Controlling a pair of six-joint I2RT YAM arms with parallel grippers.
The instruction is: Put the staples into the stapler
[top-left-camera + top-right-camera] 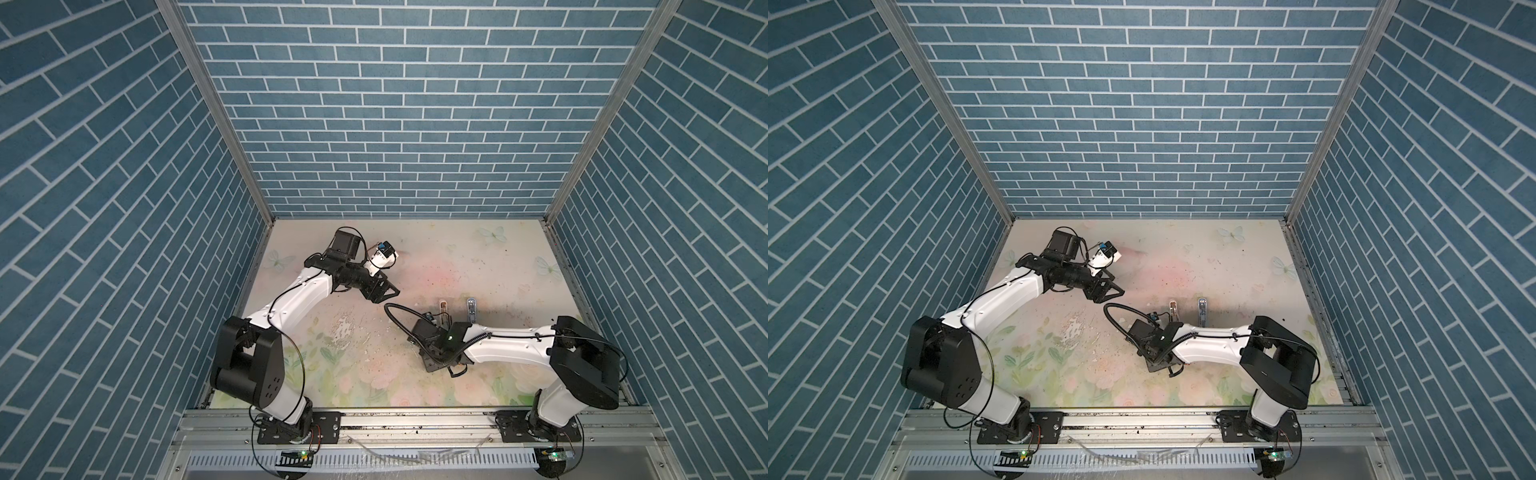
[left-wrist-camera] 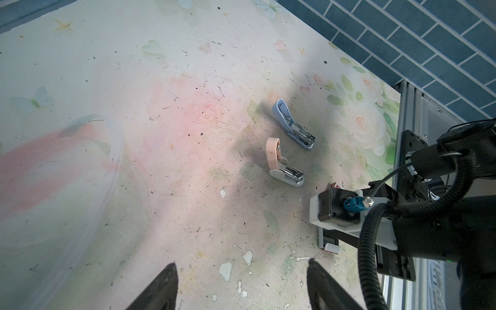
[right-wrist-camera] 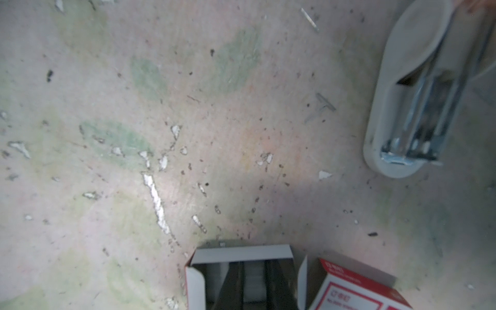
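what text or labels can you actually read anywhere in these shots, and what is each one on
red-and-white box: red print inside a red frame on its label, too blurred to read.
open tray beside it: no print shows.
pink stapler: no lettering visible.
blue stapler: no lettering visible.
Nothing else in any view bears legible text.

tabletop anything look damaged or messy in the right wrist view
Yes. The tabletop print is chipped, with white flakes peeled away beside the staple tray, and a few loose staples lie scattered near the open stapler.
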